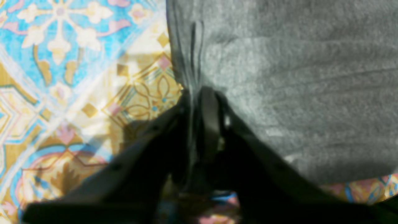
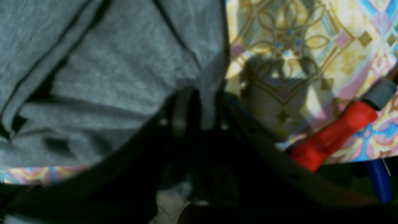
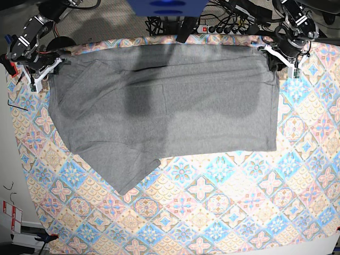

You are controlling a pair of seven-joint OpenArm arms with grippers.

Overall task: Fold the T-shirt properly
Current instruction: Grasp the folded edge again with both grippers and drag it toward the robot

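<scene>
On tablecloth, one T-shirt

**Stuff around the bench that isn't the job**

So a colourful diamond-patterned tablecloth is covering the bench, blue, yellow and pink flower tiles all over it. A power strip with cables is sitting behind the far edge. A red handle with a grey tip is poking in at the cloth's edge in the right wrist view, and something blue is hanging below it.
</scene>
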